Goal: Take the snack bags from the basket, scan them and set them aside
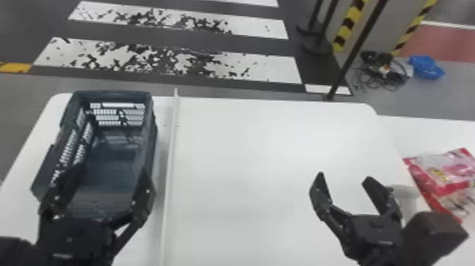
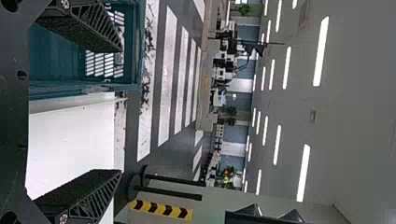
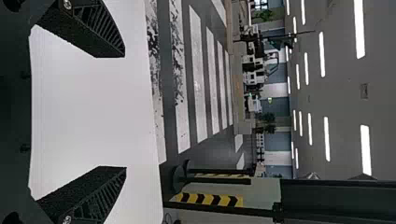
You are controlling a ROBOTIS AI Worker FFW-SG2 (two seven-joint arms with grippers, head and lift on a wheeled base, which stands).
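My left gripper (image 1: 107, 177) stands open over the near part of the dark basket (image 1: 153, 141), which has no bag visible inside. In the left wrist view the spread fingers of the left gripper (image 2: 119, 112) have the basket (image 2: 56, 56) beyond them on one side. My right gripper (image 1: 344, 177) is open above the right part of the white table, nothing between its fingers; the right wrist view shows the same right gripper (image 3: 123, 112) spread. Red and pink snack bags (image 1: 440, 173) lie at the far right, beyond the right gripper, partly cut off by the view's edge.
A pale raised strip (image 1: 171, 141) runs front to back on the white table (image 1: 247, 159), just right of the basket. A second white surface (image 1: 441, 134) adjoins at the right. Dark posts (image 1: 353, 53) stand behind the table.
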